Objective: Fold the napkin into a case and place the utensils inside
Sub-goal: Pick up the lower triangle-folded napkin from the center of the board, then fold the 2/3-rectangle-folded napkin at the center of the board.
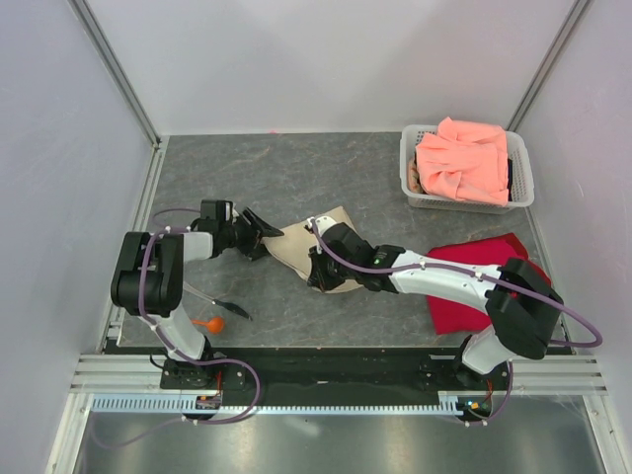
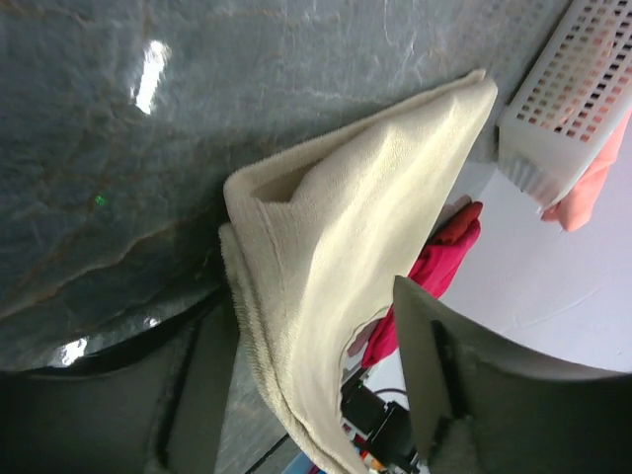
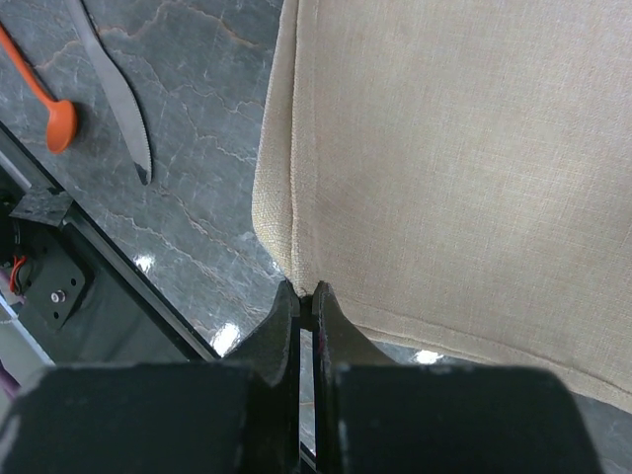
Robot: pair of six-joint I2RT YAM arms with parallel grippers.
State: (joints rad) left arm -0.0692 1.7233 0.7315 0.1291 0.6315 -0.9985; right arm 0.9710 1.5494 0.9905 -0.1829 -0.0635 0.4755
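Bright, even overhead light; glare spots on the table (image 2: 153,59); nearest fingers (image 2: 474,395) soft, perhaps defocused.

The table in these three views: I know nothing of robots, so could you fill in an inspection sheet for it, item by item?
Surface: dark marbled table, no spills seen.
Job's things: beige napkin partly folded, one side raised; orange spoon and knife lie side by side off the cloth, near the left arm's base.
Clutter: red cloth under the right arm; white basket holding a pink cloth at the far right.
Pincers: left pincer open astride the napkin's fold; right pincer shut on its hem.
Cables: purple cables run along both arms.
Surroundings: plain pale walls; metal frame and floor in front also seen.
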